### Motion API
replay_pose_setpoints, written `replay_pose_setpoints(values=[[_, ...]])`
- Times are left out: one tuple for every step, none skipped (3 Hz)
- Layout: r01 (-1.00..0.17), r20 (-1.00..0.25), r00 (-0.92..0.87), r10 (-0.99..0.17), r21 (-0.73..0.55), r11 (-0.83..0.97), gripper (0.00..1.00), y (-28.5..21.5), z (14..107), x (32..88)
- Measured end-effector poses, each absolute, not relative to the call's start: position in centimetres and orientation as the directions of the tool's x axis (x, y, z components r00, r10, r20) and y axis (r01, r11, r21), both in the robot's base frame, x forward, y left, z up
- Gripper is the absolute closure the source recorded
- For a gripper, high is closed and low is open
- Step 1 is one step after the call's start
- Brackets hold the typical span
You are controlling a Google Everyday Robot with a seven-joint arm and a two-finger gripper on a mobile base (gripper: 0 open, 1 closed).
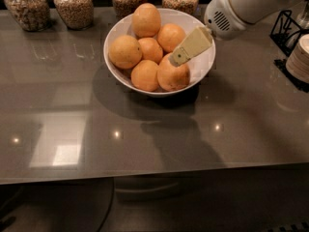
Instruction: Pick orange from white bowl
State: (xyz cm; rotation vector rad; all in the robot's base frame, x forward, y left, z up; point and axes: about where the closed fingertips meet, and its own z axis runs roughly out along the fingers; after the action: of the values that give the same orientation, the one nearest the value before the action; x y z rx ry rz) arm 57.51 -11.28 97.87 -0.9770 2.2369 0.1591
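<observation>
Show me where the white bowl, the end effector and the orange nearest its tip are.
white bowl (203, 67): camera view, bare inner wall on the right side.
end effector (176, 58): camera view, its cream tip over the bowl.
orange (173, 77): camera view, middle of its front face.

Dim room, light from overhead. Glossy worktop: small glare spots, pale rectangular reflection. Gripper over white bowl; soft shadows fall nearward.
</observation>
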Motion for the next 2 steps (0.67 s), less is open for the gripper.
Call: replay_pose_setpoints(values=[[-0.675, -0.659, -0.516, -0.548, -0.081, 0.734, 0.29, -9.7, 96.5, 59.0], [-0.681, -0.67, -0.532, -0.518, -0.025, 0.732, 0.36, -7.8, 95.3, 60.1]])
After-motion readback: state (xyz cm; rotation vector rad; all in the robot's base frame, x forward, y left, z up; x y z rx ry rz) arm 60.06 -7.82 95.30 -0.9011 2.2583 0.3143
